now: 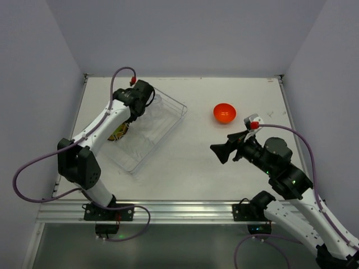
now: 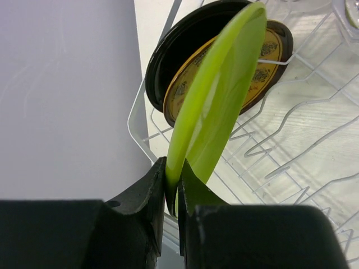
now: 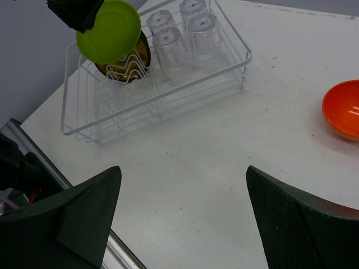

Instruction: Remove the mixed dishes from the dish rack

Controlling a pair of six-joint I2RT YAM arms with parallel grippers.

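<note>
In the left wrist view my left gripper is shut on the lower rim of a yellow-green plate, which stands on edge over the dish rack. A second plate, black-rimmed with a golden face, stands in the tines behind it. The right wrist view shows the yellow-green plate at the rack's far left corner and several clear tumblers upside down inside. The orange bowl sits on the table right of the rack. My right gripper hangs open and holds nothing, in front of the bowl.
The rack lies slantwise at the table's left, near the left wall. The orange bowl rests on the white tabletop to the right. A metal rail runs along the near edge by both arm bases.
</note>
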